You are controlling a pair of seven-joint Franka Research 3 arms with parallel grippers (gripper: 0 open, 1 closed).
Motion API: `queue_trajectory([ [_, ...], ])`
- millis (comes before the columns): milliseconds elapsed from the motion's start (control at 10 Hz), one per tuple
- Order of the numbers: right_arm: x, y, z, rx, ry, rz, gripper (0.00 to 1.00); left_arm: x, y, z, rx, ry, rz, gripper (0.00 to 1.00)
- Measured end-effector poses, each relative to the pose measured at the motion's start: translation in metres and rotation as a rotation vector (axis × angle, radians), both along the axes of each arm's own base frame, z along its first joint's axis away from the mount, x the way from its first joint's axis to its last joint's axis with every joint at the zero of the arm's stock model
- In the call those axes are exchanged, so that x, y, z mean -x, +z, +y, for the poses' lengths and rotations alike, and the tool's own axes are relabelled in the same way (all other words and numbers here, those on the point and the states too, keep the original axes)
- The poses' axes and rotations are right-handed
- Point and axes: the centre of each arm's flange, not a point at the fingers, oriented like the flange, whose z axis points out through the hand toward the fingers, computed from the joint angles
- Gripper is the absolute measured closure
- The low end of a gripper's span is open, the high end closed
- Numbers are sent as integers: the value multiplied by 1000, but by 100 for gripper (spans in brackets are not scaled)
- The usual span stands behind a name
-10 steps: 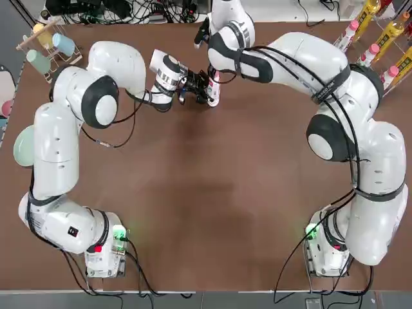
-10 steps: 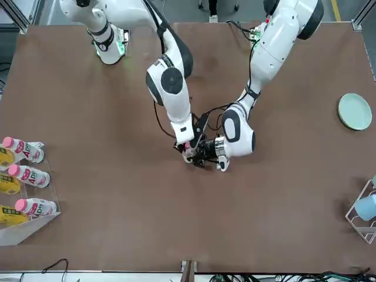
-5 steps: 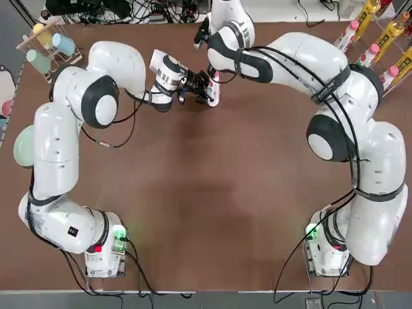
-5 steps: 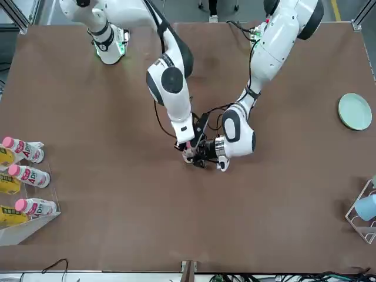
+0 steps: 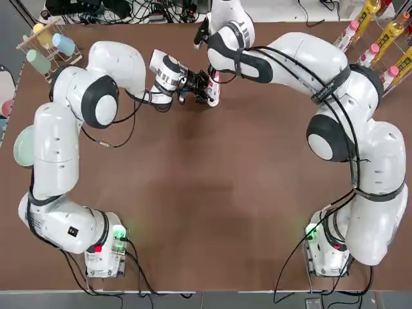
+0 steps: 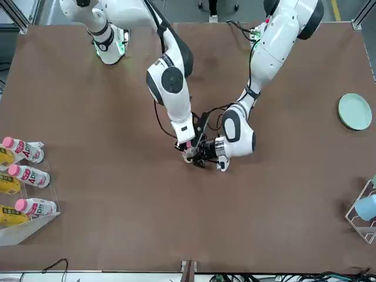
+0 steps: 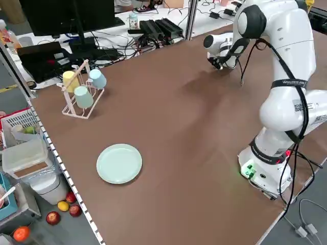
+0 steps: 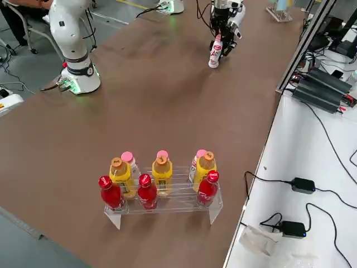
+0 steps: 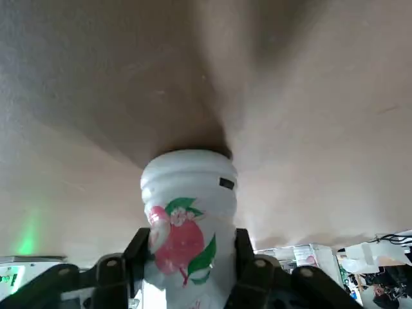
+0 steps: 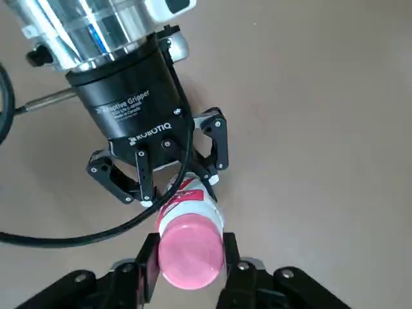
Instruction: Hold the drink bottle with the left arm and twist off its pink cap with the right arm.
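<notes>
"What step are we seeing?"

"Two arms meet over the brown worktop (image 5: 206,212), upper middle of the frame from overhead. The left hand (image 9: 190,239), at the centre of the front view, is closed around the body of a drink bottle (image 8: 215,54); the right hand (image 10: 192,239), also at centre there, meets it at the top."

"And the pink cap (image 10: 191,257)?"

"On the bottle, between the right hand's fingers, which are drawn in against both sides. I'd call this the gripping stage, at the point where twisting starts. Whether the thread has given at all, I cannot tell."

"Is the bottle standing on the worktop?"

"It is roughly upright in the upper right of the right side view. Whether its base touches down, I cannot tell from here."

"What does the next move call for?"

"A steady left hand, and a turn of the right wrist about the cap's own axis, likely in several short turns with a fresh grip between them. Then a straight lift."

"The risk?"

"Smooth plastic. The cap could slip in the fingers, or the whole bottle could spin in the left hand. Squeeze too hard and the body may buckle."
</notes>
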Motion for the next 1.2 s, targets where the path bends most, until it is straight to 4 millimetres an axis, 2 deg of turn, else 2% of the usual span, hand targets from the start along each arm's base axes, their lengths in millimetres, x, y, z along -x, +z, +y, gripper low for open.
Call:
queue_trajectory([
  [500,-1,2,0,18,216,-29,57,-1,0,1,1,2,0,43],
  [1200,0,2,5,33,329,-69,57,-4,1,5,1,7,-4,43],
])
